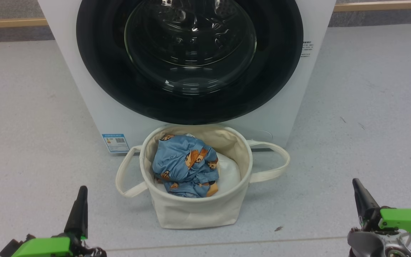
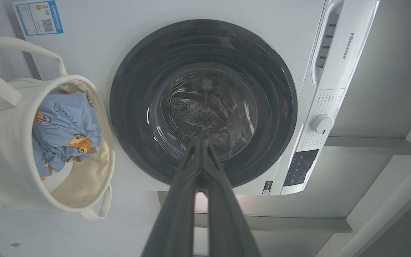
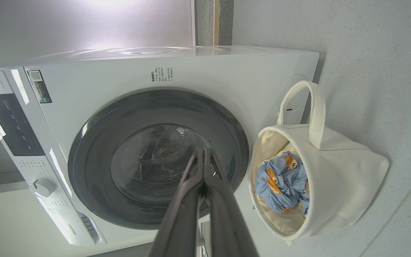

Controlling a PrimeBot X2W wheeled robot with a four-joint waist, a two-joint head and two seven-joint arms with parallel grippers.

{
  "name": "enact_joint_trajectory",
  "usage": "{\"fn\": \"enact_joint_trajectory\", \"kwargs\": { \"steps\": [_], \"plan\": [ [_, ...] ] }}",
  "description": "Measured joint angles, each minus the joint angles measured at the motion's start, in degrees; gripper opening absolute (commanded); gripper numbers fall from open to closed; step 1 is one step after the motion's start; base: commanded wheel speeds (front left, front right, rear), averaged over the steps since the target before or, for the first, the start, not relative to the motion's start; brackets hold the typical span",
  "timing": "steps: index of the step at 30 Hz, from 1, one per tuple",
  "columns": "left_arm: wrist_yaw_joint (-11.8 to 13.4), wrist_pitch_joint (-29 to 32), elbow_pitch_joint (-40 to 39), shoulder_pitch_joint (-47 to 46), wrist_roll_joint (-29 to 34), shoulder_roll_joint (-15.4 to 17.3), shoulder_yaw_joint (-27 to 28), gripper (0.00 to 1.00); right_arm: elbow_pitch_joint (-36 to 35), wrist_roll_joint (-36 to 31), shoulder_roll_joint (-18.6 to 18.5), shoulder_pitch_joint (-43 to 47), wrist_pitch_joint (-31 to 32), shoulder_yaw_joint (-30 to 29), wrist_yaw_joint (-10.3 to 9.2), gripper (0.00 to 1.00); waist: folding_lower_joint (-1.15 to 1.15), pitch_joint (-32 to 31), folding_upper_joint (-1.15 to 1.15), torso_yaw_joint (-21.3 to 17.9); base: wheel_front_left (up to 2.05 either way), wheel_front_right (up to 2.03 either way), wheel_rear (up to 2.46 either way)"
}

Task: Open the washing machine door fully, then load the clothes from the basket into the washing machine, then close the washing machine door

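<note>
- The washing machine door (image 1: 189,60) stands shut at 12 o'clock; the basket (image 1: 194,212) holding the clothes (image 1: 184,164) sits just below it.
- The left gripper (image 1: 81,192) at 7 o'clock and the right gripper (image 1: 358,187) at 5 o'clock are both pinched closed and empty.
- One should hook the door's edge and swing wide; the latch side is unclear.

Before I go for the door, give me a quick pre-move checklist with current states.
1. Round glossy black-rimmed glass door of the white front-loading washing machine open: not ok, it is shut.
2. Light blue bear-print clothes inside the small cream canvas basket: ok.
3. Basket clear of the door's swing: cannot tell; it stands directly below the door.
4. Left pincer empty: ok, shut.
5. Right pincer empty: ok, shut.
</note>
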Motion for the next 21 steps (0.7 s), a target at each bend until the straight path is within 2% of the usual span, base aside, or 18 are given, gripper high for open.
{"fn": "enact_joint_trajectory", "kwargs": {
  "steps": [21],
  "plan": [
    [0.00,0.00,0.00,0.00,0.00,0.00,0.00,0.00,0.00,0.00,0.00,0.00,0.00,0.00,0.00,0.00,0.00,0.00,0.00,0.00,0.00,0.00,0.00]
  ]
}}
